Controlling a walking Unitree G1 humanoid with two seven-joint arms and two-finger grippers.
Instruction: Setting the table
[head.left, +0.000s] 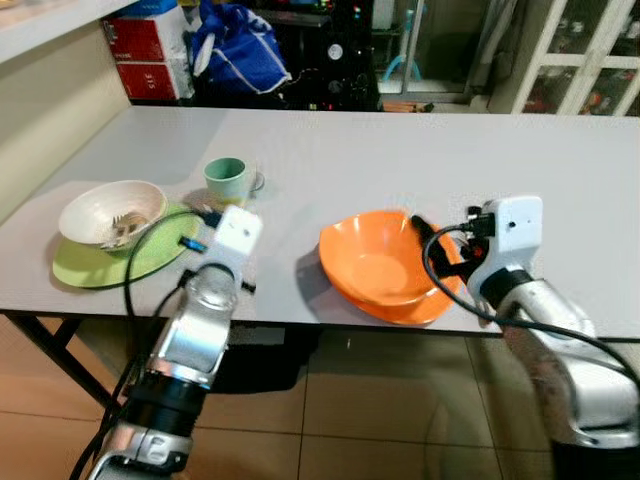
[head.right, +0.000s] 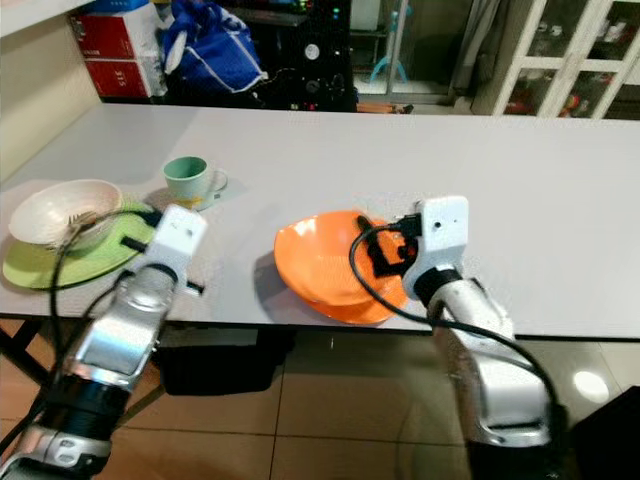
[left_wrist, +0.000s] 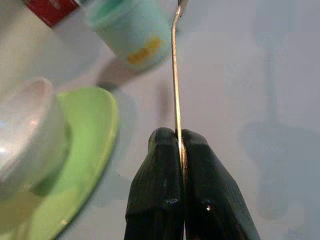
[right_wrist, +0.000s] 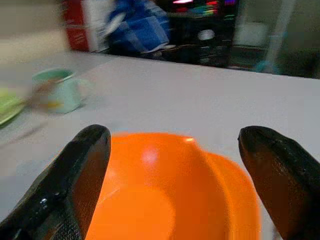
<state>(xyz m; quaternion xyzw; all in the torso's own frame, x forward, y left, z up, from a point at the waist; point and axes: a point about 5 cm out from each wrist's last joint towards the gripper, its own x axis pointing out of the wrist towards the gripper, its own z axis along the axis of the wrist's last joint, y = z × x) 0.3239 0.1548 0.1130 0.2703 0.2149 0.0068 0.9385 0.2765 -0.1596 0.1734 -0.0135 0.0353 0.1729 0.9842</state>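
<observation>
Grey table (head.left: 400, 150) carries everything. A thin metal utensil (left_wrist: 175, 75) is pinched edge-on by the left hand (left_wrist: 181, 150), just beside the green plate (head.left: 90, 268) bearing a white bowl (head.left: 100, 208), with the mint mug (head.left: 228, 180) near. The right hand (right_wrist: 175, 150) is held spread over the orange bowl (head.left: 385, 270).

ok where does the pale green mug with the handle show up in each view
Left eye view: pale green mug, left of centre, behind the lime green plate.
Right eye view: mug, upper left.
Left wrist view: mug, at the top, blurred.
Right wrist view: mug, far left.
Shared landmark: the green plate.
</observation>
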